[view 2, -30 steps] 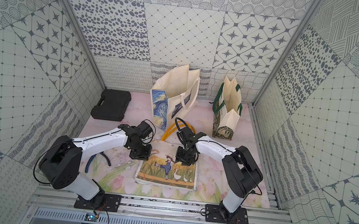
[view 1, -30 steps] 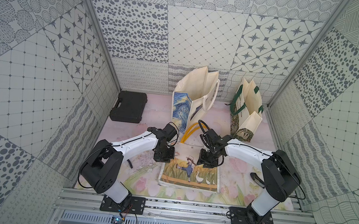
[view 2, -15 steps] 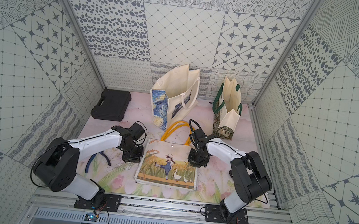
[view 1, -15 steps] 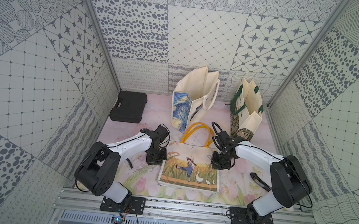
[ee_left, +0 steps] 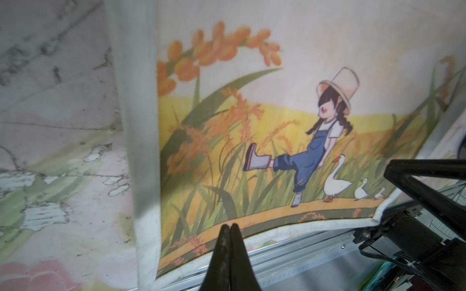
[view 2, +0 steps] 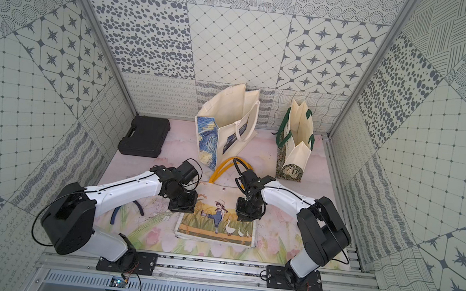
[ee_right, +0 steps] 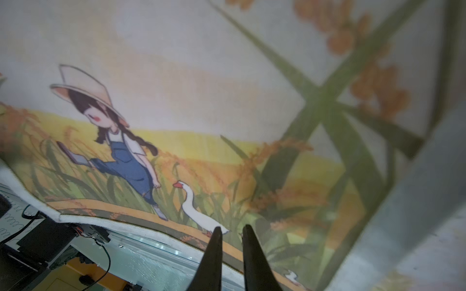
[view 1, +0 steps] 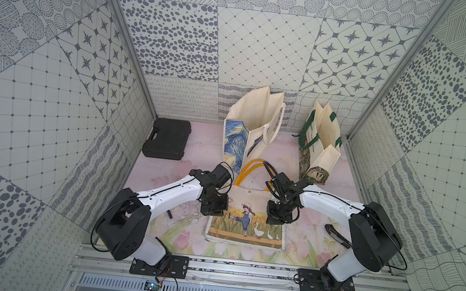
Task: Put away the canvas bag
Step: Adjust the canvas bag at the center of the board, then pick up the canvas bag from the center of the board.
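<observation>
Over flat canvas bag [view 1: 247, 224]: left claw [ee_left: 229, 226], 9 o'clock edge, closed tight, empty; right claw [ee_right: 232, 228], 3 o'clock, slightly ajar, empty.

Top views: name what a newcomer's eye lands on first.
The flat canvas bag printed with a girl and geese lies front and centre, left arm and right arm over its side edges. Behind it stand a starry-blue tote and a green-handled tote; a black case sits back left.
</observation>
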Action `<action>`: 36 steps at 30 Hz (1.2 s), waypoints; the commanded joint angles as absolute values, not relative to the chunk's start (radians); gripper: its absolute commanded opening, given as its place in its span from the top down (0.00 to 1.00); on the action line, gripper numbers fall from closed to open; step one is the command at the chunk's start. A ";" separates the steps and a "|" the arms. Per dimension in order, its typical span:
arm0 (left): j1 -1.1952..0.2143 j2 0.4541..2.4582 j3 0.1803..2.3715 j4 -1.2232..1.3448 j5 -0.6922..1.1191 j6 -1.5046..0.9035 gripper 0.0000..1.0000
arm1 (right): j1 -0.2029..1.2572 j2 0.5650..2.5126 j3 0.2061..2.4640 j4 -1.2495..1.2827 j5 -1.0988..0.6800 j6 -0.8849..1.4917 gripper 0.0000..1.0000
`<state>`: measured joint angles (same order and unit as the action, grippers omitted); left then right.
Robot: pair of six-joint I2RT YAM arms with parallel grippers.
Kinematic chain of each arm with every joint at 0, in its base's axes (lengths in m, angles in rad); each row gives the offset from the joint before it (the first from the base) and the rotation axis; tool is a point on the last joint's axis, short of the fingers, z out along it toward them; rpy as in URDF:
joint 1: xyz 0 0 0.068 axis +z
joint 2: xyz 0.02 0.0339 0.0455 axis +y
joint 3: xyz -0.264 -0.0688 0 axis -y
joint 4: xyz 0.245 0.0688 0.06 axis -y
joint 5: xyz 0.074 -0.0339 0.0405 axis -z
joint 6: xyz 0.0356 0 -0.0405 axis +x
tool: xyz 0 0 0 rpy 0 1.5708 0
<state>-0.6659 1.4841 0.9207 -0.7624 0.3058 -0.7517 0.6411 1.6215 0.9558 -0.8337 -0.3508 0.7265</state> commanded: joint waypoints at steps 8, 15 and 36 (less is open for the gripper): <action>-0.585 1.569 0.847 -0.727 0.370 -0.798 1.00 | 0.552 1.651 0.901 -0.836 -0.316 0.700 0.79; -0.542 1.606 0.867 -0.764 0.339 -0.737 1.00 | 0.502 1.625 0.932 -0.900 -0.276 0.661 0.79; -0.542 1.315 0.985 -0.512 0.592 -0.678 0.85 | 0.297 1.705 2.003 -1.315 0.053 0.434 0.55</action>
<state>-0.5434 1.3163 0.9646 -0.6071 0.4755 -0.7044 0.3115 1.6215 1.9156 -1.2205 -0.0059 0.5133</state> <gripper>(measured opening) 0.142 0.449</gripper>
